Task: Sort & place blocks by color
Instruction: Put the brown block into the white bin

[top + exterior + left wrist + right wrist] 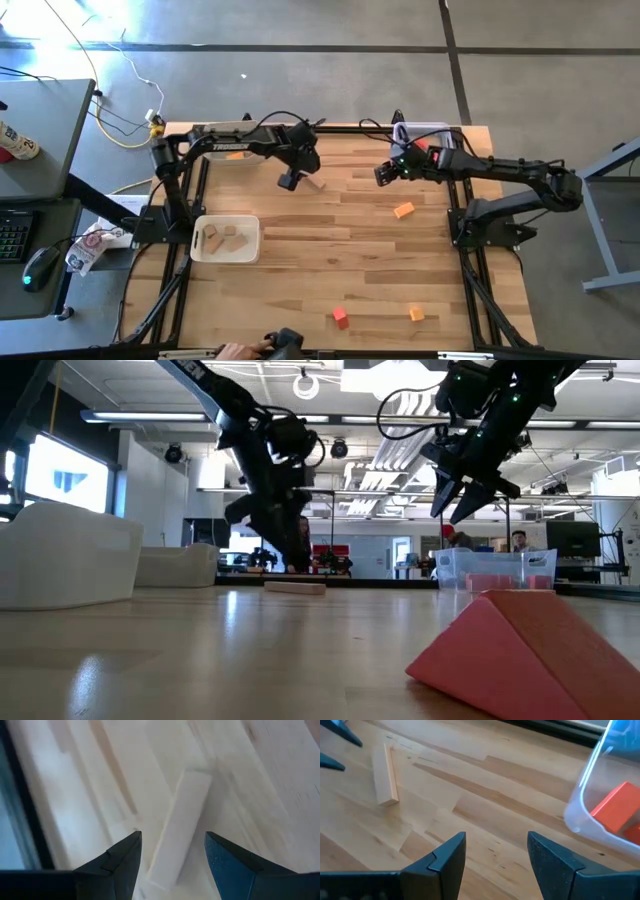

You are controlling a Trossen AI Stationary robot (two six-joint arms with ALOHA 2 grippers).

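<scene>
plank (314, 185) under left tool (289, 181), blocks (226, 238) in bin (197, 250)

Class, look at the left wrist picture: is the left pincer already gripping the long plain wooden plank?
No. The left pincer hangs open above the plank, which lies flat on the table between its fingers, untouched.

A large red wooden wedge block (520, 650) fills the lower right of the frame, resting on the light wooden desk (200, 650). Mid-frame, a flat plain-wood plank (295, 587) lies on the desk beneath the left claw (285, 555). In the upper right hangs the right claw (455, 500), fingers parted, above a clear plastic bin (495, 570). White rounded bins (65, 555) sit at left.
</scene>
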